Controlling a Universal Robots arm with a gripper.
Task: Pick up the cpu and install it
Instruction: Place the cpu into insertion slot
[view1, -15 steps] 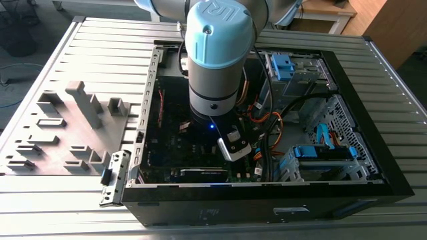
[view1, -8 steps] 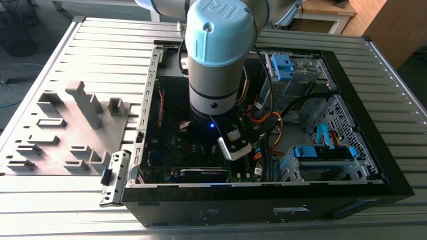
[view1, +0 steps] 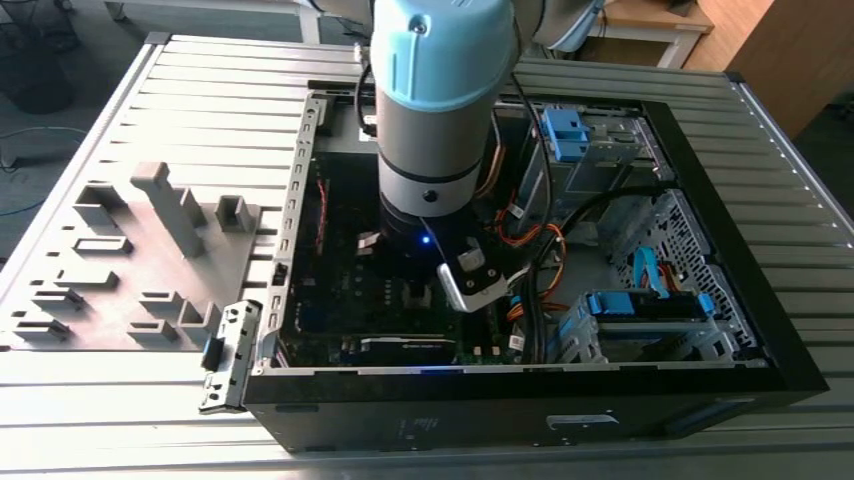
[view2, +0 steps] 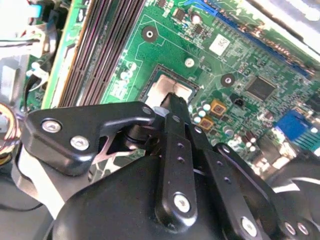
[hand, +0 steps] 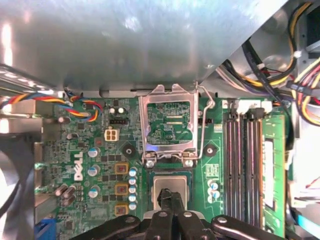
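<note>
The cpu, a small square chip with a silver-grey top, lies flat in its socket on the green motherboard. In the second wrist view the cpu shows just past the black fingertips. My gripper is shut, with its two fingertips together and resting on the chip's top near one edge; nothing is held between them. In the second wrist view the gripper points straight down onto the chip. The exterior view shows the arm reaching straight down into the open computer case.
The socket's metal load plate stands flipped open behind the chip, its wire lever raised. Memory slots run beside the socket. Coloured cables and the case wall are close. A grey fixture tray lies at the exterior view's left.
</note>
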